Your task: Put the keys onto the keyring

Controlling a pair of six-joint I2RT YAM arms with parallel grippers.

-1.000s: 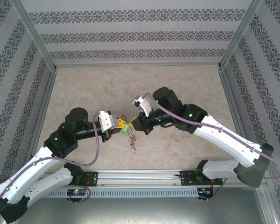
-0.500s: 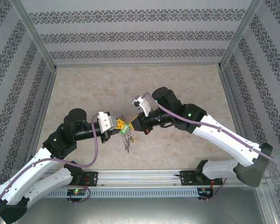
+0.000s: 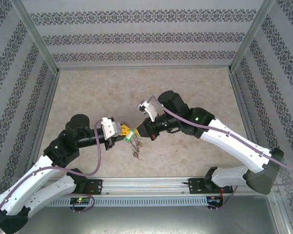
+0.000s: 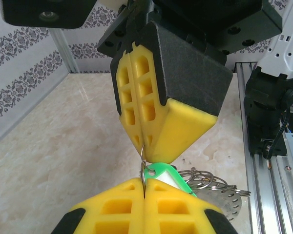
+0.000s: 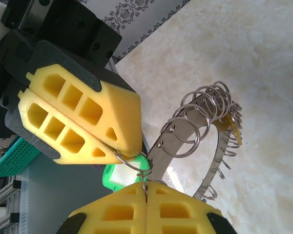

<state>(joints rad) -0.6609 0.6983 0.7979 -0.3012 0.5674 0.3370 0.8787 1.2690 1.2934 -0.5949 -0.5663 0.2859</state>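
Partly, closed left fingers (image 4: 112,212) hide the green-tagged key (image 4: 162,174).

The beige marbled tabletop (image 3: 146,87) lay open across its far half and both far corners. Toward the near edge's middle, the left yellow-padded gripper (image 3: 124,130) and right gripper (image 3: 136,131) met tip to tip on a green-tagged key (image 5: 118,178), the grey metal keyring (image 3: 135,148) dangling beneath, barring passage.

Two white-and-black arms reach in from the near edge and meet near the middle. The left arm (image 3: 39,170) bends rightward and the right arm (image 3: 229,141) bends leftward. The left gripper (image 3: 123,130) and right gripper (image 3: 136,132) face each other tip to tip, just apart, each with its yellow fingers pressed together.
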